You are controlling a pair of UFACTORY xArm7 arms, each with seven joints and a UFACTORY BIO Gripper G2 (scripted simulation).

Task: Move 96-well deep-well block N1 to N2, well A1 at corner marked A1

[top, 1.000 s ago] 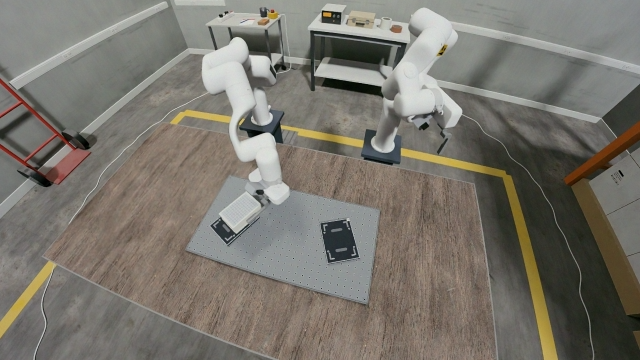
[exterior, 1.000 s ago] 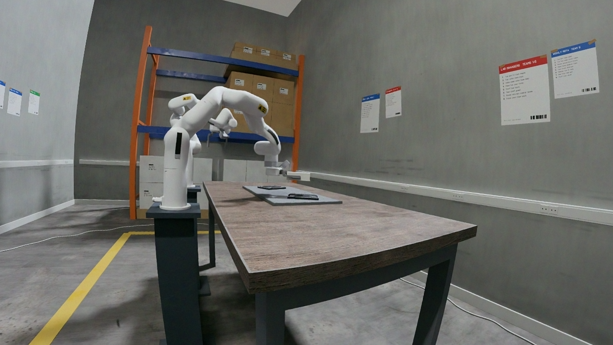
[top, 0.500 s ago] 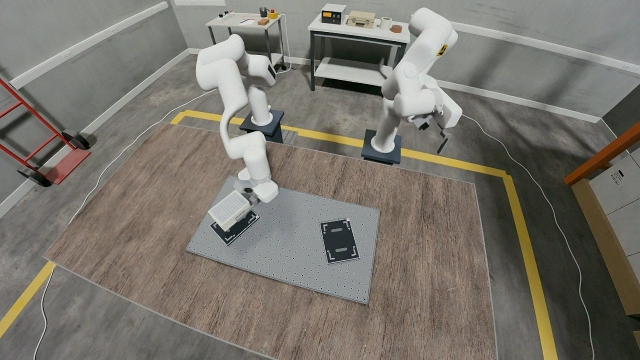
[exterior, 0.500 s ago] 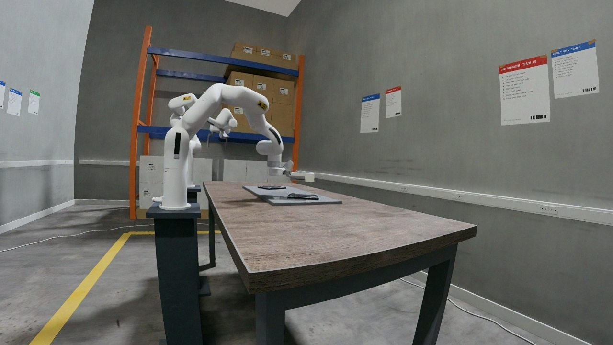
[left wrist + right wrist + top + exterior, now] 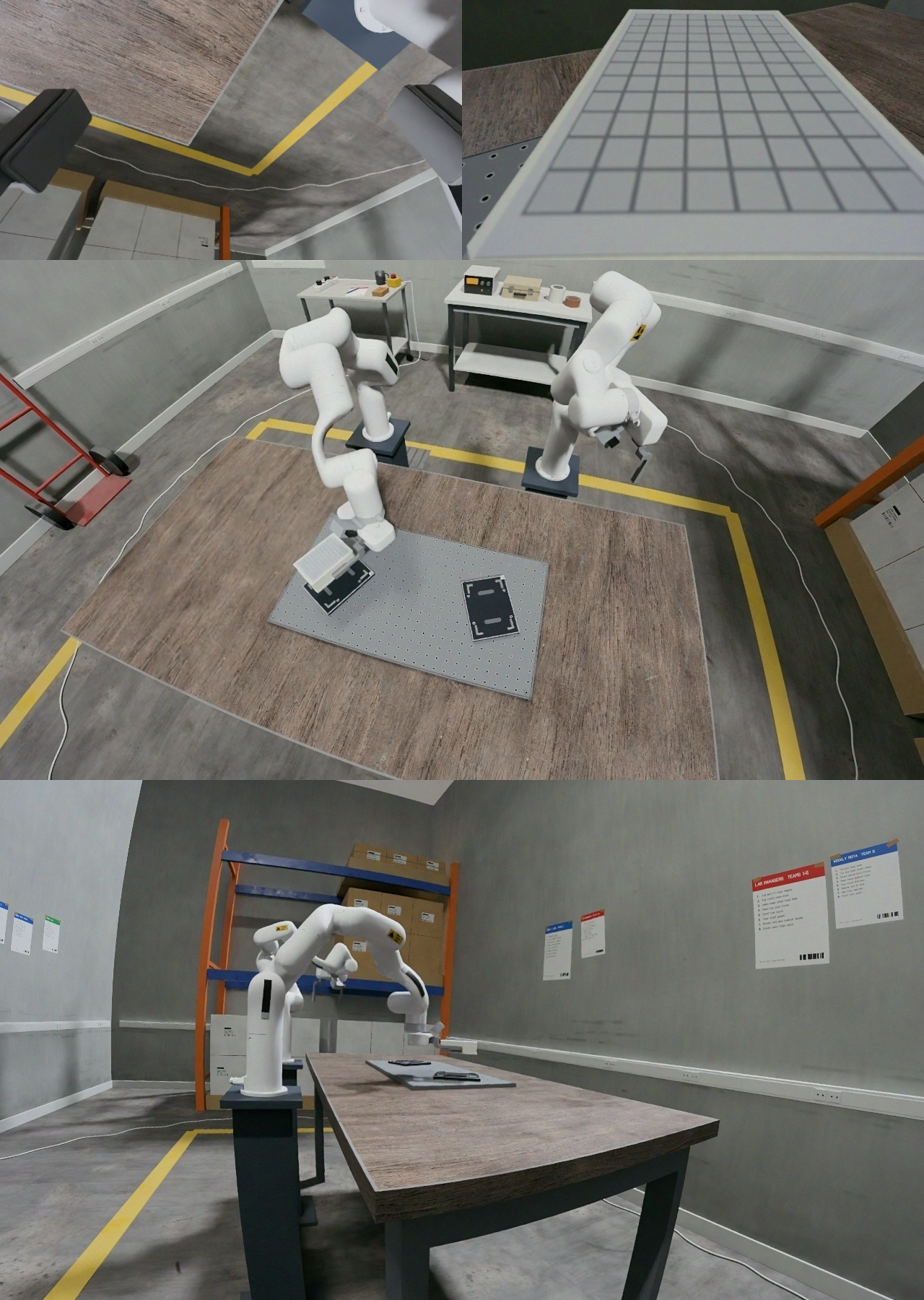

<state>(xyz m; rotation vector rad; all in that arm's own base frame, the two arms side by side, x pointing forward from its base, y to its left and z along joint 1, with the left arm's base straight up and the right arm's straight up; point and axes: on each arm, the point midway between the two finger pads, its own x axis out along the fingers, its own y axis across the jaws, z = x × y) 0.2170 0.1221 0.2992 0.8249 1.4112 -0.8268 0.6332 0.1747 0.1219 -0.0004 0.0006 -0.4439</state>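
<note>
The white deep-well block (image 5: 324, 560) (image 5: 462, 1046) (image 5: 696, 123) is held above the nest N2 by my right gripper (image 5: 347, 550). It looks roughly level, its grid of wells facing up, and there is a gap beneath it in the exterior view. In the top view it covers part of N2 (image 5: 345, 589) (image 5: 455, 1076); the nest's near end shows. N1 (image 5: 489, 606) (image 5: 406, 1064) is empty. I cannot make out the block's A1 mark. My left gripper (image 5: 624, 453) (image 5: 238, 135) is open and empty, raised near its own base, off the table.
Both nests are on the grey perforated plate (image 5: 413, 609) (image 5: 419, 1080), which lies on the wooden table (image 5: 600, 648) (image 5: 517, 1135). The left arm's base (image 5: 551, 473) stands behind the table. Side benches stand farther back.
</note>
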